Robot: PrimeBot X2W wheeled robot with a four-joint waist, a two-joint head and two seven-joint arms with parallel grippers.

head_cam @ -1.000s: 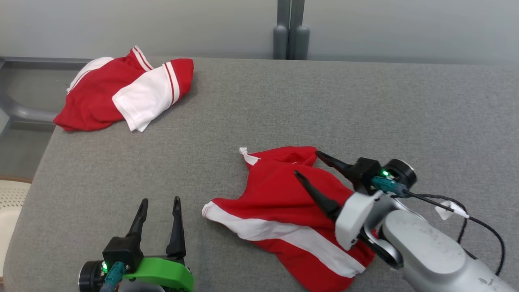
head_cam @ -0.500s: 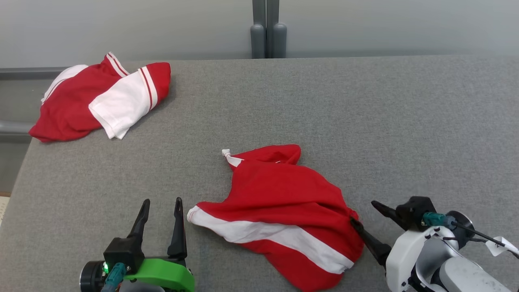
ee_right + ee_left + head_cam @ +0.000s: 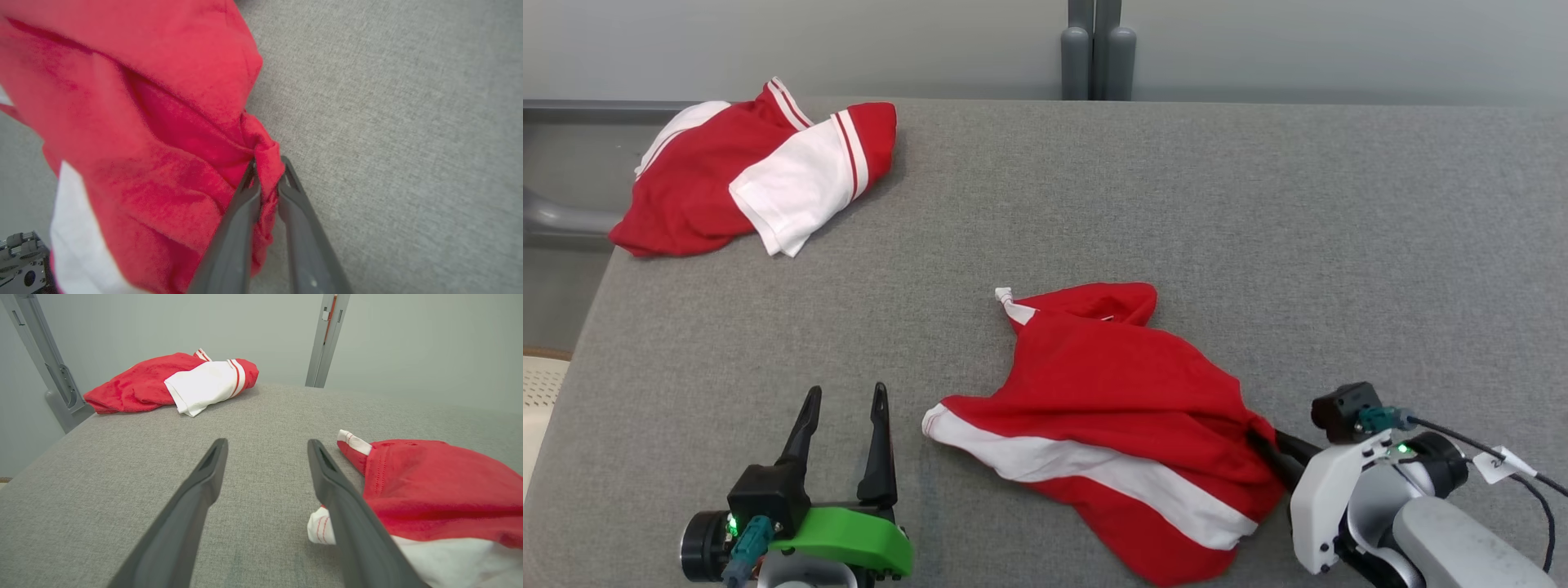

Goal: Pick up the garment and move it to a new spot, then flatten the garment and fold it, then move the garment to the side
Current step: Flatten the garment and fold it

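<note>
A crumpled red garment (image 3: 1111, 392) with a white band lies on the grey table (image 3: 1298, 212), near its front middle. My right gripper (image 3: 1264, 445) is at the garment's right edge, and in the right wrist view the right gripper (image 3: 267, 169) is shut on a bunched fold of the red garment (image 3: 143, 122). My left gripper (image 3: 845, 396) stands open to the left of the garment, nothing between its fingers. In the left wrist view the left gripper (image 3: 265, 445) points across the table, with the garment (image 3: 433, 477) just right of its right finger.
A second red and white garment (image 3: 760, 175) lies in a heap at the table's far left corner, also seen as a heap (image 3: 175, 379) in the left wrist view. Grey posts (image 3: 1094, 49) rise behind the far edge. A pale perforated object (image 3: 539, 392) sits beyond the table's left edge.
My right gripper drew back from above the garment to its right edge and shut on a fold there. The head camera shifted a little. The left gripper stayed put.
</note>
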